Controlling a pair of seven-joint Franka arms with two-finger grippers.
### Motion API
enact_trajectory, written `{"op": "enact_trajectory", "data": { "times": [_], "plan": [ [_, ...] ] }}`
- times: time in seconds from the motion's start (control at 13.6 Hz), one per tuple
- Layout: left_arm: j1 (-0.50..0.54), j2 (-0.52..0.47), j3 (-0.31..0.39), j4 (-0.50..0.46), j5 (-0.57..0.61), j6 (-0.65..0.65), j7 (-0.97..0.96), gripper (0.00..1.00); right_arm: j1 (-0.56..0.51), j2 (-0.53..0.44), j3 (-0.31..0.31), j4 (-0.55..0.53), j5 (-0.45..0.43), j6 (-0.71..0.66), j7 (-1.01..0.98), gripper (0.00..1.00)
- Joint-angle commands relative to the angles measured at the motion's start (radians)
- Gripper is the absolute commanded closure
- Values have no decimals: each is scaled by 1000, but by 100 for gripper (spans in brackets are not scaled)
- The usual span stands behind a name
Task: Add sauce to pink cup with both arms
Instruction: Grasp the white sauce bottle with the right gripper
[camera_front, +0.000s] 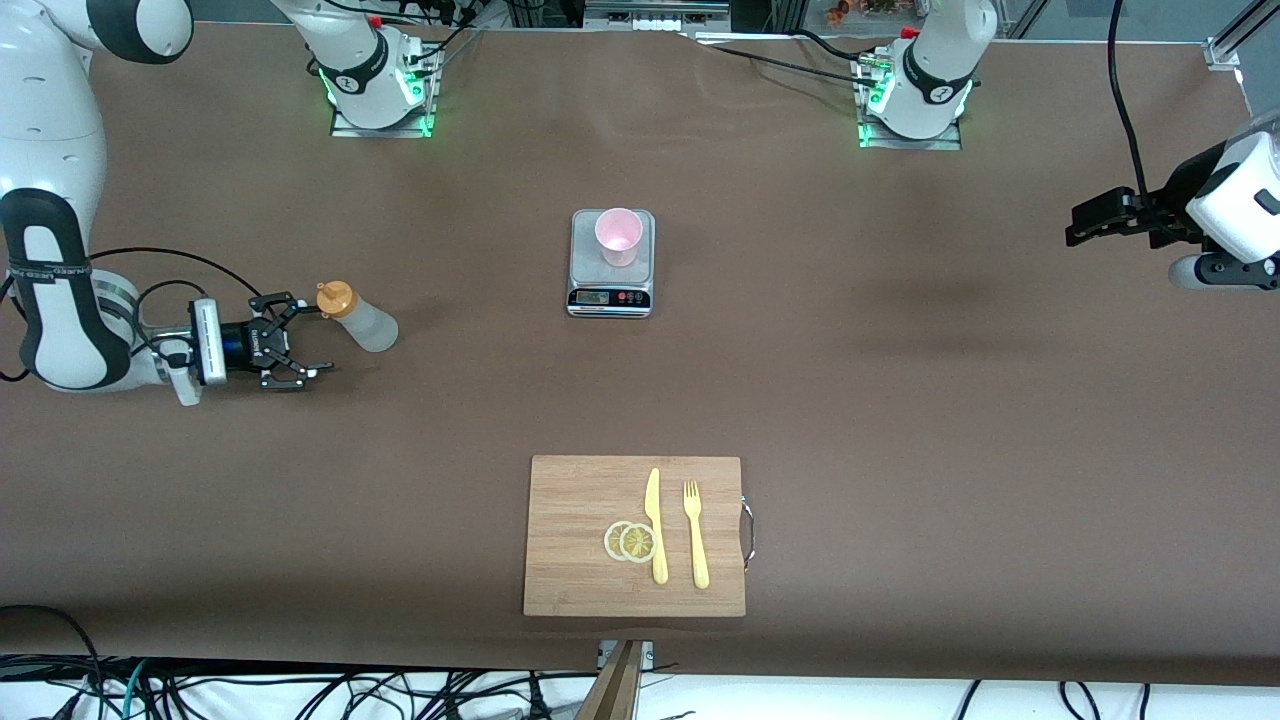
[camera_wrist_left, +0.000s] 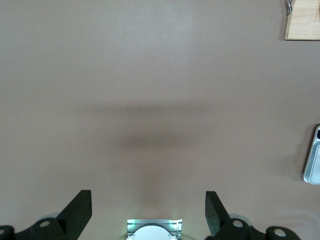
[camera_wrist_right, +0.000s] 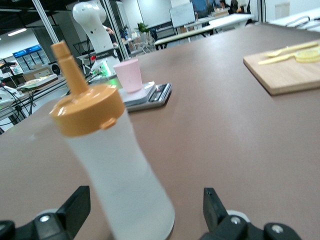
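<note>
Fingers of your right gripper (camera_front: 305, 342) stood spread, sauce (camera_front: 357, 317) upright just ahead, untouched: whitish translucent btl, orange nozzle cap. Left gripper (camera_front: 1075, 228) waited w/ fingers apart over bare table (camera_front: 900, 400).

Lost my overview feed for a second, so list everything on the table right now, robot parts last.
sauce bottle: one, whitish with orange cap, standing toward the right arm's end of the table
pink cup: one, pale pink, on the scale
scale: one, grey, mid-table
cutting board: one, wooden, nearer the front camera than the scale
knife: one, yellow, on the board
fork: one, yellow, beside the knife
lemon slices: two, yellow, overlapping on the board
right pincer: open, beside the bottle, not gripping
left pincer: open, over bare table, waiting
</note>
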Motion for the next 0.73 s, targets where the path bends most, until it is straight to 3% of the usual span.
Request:
{"op": "enact_trajectory", "data": {
  "times": [0.0, 0.22, 0.66],
  "plan": [
    [8, 3, -7, 18, 28, -29, 25, 0, -3, 35, 44, 8, 51, -5, -44, 0],
    [-2, 6, -20, 19, 28, -32, 21, 0, 2, 51, 76, 9, 60, 3, -47, 0],
    [-12, 13, -28, 22, 30, -33, 30, 0, -1, 57, 77, 8, 34, -29, -62, 0]
  ]
}}
